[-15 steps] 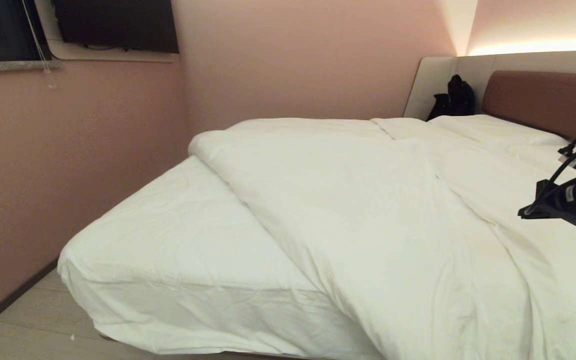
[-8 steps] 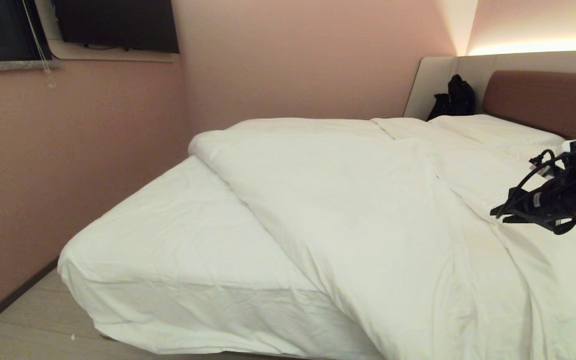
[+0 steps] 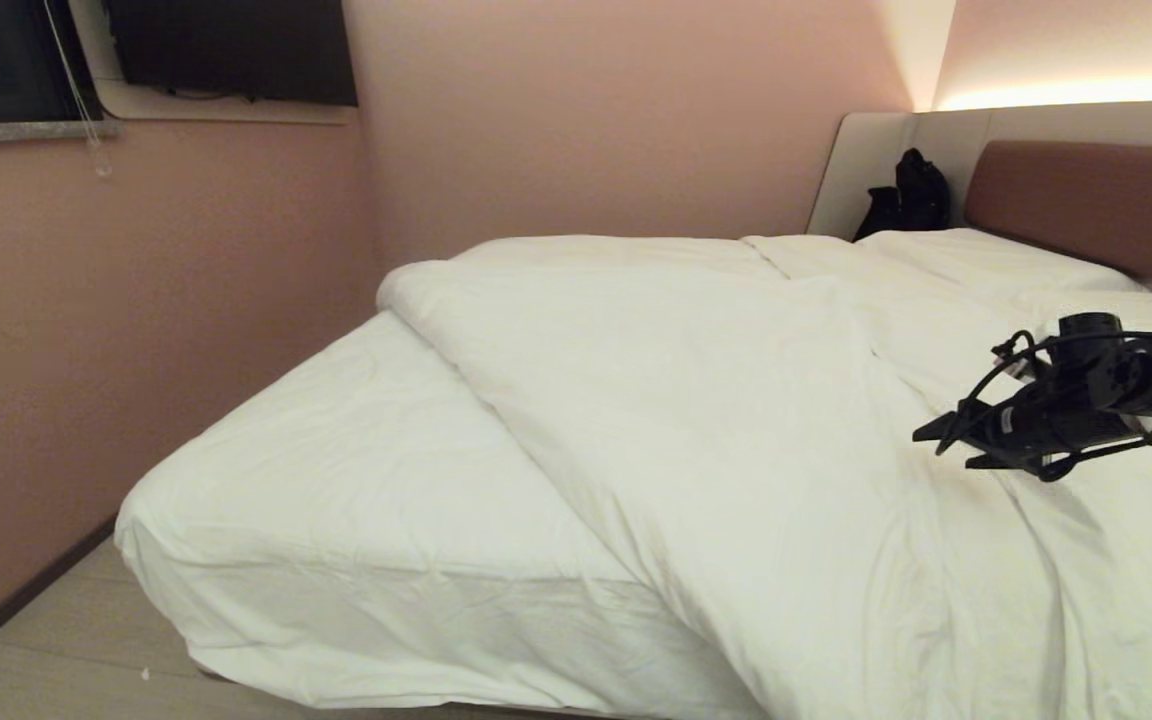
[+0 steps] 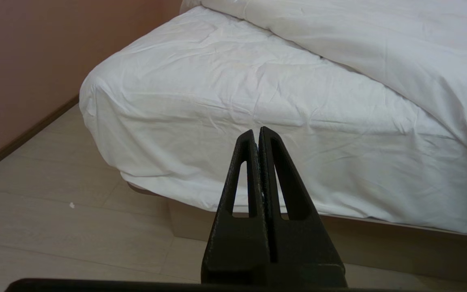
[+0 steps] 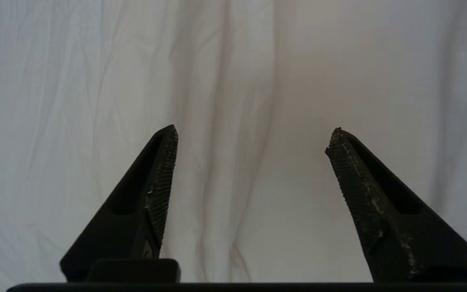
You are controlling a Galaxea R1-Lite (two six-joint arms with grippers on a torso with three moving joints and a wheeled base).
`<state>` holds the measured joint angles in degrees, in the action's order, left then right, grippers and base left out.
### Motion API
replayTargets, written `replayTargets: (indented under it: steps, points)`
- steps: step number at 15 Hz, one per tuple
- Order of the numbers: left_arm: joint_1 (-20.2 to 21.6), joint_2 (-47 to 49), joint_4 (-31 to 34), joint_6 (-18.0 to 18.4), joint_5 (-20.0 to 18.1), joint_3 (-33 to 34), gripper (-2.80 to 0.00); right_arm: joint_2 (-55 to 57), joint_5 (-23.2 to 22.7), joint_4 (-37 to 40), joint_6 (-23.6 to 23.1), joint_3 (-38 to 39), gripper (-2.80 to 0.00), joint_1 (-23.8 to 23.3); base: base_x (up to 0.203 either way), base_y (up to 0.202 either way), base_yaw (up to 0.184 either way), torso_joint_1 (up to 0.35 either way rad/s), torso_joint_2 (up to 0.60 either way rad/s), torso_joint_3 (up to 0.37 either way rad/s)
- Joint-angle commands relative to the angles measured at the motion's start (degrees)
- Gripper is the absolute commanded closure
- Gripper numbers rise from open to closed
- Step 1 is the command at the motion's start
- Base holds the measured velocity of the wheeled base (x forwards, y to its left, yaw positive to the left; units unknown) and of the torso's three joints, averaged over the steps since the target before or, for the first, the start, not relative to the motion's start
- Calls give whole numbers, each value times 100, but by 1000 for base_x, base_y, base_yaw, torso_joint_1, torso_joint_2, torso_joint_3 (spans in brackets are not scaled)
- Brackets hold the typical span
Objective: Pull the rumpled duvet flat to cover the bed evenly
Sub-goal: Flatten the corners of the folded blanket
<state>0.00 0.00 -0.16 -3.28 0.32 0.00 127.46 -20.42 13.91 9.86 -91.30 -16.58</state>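
Observation:
The puffy white duvet (image 3: 736,440) lies slantwise across the bed (image 3: 336,520), bunched toward the right and hanging over the near edge, with the left part of the mattress sheet bare. My right gripper (image 3: 926,440) hovers just above the duvet's right part, pointing left. In the right wrist view this gripper (image 5: 253,138) stands open over the wrinkled duvet (image 5: 225,81), with nothing between its fingers. My left gripper (image 4: 258,132) is shut and empty, held low in front of the bed's near corner (image 4: 103,101).
Pink walls run close along the bed's left and far sides. A black bag (image 3: 906,195) sits by the beige panel next to the reddish-brown headboard (image 3: 1096,200). White pillows (image 3: 986,260) lie at the head. Pale floor (image 3: 36,650) shows at the near left.
My right arm has reached leftward and lowered over the duvet. The left arm and the duvet have not moved.

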Motion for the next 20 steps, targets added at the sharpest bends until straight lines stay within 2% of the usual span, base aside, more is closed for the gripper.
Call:
replayTargets:
  steps: [1, 3, 7, 10, 13, 15, 20]
  points:
    - [0, 0, -2, -6, 3, 0, 0, 259, -9, -81, 24, -33, -280, 161, 0, 0, 0, 0, 0, 0]
    - [0, 0, -2, -6, 3, 0, 0, 491, -6, -382, 58, -37, -280, 392, 0, 0, 0, 0, 0, 0]
    - [0, 0, -2, -6, 3, 0, 0, 733, -24, -612, 226, -172, -280, 533, 0, 0, 0, 0, 0, 0]
    - [0, 0, -2, -6, 3, 0, 0, 738, -477, -592, 690, -437, -280, 555, 0, 0, 0, 0, 0, 0]
    - [0, 0, -2, -6, 3, 0, 0, 554, -633, -584, 979, -549, -280, 612, 0, 0, 0, 0, 0, 0]
    - [0, 0, -2, -6, 3, 0, 0, 374, -914, -565, 1100, -540, -280, 728, 0, 0, 0, 0, 0, 0]
    - [0, 0, -2, -6, 3, 0, 0, 426, -999, -565, 1287, -538, -280, 989, 0, 0, 0, 0, 0, 0]
